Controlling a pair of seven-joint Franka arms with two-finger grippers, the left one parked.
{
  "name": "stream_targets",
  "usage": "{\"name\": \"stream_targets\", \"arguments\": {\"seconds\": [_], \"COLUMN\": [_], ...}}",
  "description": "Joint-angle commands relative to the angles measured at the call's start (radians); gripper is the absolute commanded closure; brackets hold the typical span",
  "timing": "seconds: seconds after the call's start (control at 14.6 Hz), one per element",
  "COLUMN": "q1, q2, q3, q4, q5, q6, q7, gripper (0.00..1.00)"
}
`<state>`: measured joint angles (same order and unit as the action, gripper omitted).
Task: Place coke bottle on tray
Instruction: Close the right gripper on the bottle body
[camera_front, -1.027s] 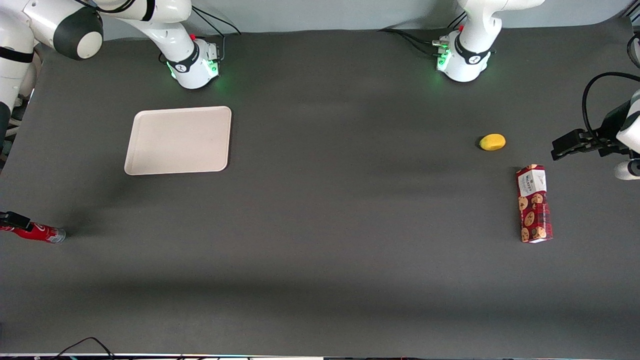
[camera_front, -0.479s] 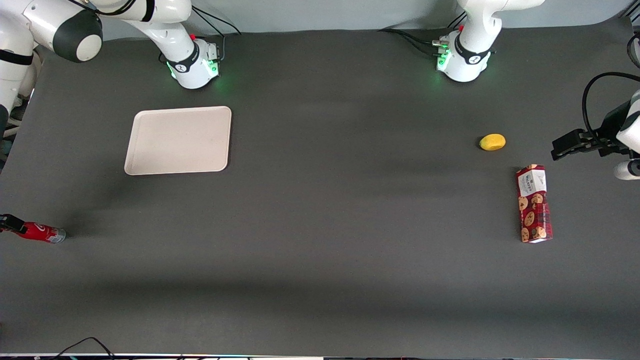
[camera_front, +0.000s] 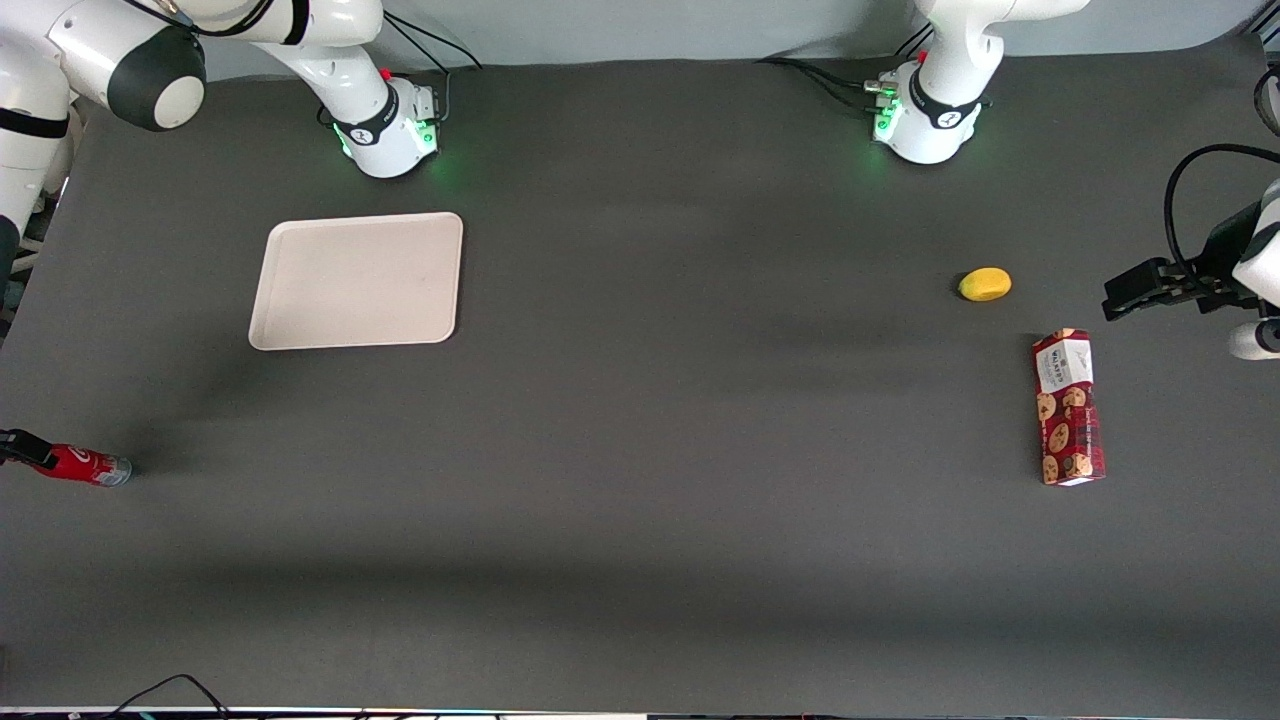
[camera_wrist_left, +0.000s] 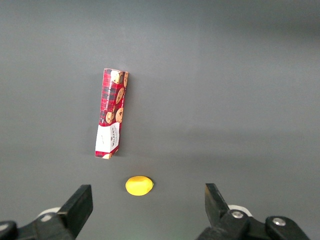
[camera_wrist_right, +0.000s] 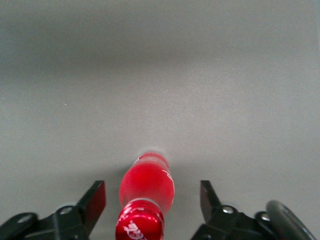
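The coke bottle (camera_front: 85, 466) stands upright on the dark table at the working arm's end, nearer to the front camera than the tray (camera_front: 357, 281). My gripper (camera_front: 12, 446) sits at the picture's edge, at the bottle's cap end. In the right wrist view the red bottle (camera_wrist_right: 146, 192) stands between the two black fingers (camera_wrist_right: 94, 201), cap toward the camera, with gaps on both sides. My gripper (camera_wrist_right: 151, 200) is open around it, touching nothing. The cream-white tray lies flat in front of the working arm's base.
A yellow lemon-like object (camera_front: 985, 284) and a red cookie box (camera_front: 1068, 407) lie toward the parked arm's end of the table. The two arm bases (camera_front: 385, 125) stand at the table's back edge. A cable (camera_front: 165, 690) curls at the near edge.
My gripper has shifted slightly toward the picture's edge, so more of the bottle shows in the front view. The bottle, tray and other items have not moved.
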<state>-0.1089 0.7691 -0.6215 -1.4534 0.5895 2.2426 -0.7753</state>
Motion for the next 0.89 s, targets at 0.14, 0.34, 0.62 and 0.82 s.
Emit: {"name": "stream_targets", "arguments": {"seconds": [0.14,0.34,0.62,0.82], "q1": [0.009,0.009,0.011,0.011], "q2": [0.001,0.001,0.001,0.002], "q3": [-0.007,-0.007,-0.012,-0.012], "q4": [0.001,0.004,0.021,0.047], "q5": [0.035,0.029,0.021,-0.017], "q6": [-0.023,-0.047,-0.078,-0.078], "q7": [-0.032,-0.021,-0.018,-0.016], "gripper": [0.08,0.09,0.51,0.98]}}
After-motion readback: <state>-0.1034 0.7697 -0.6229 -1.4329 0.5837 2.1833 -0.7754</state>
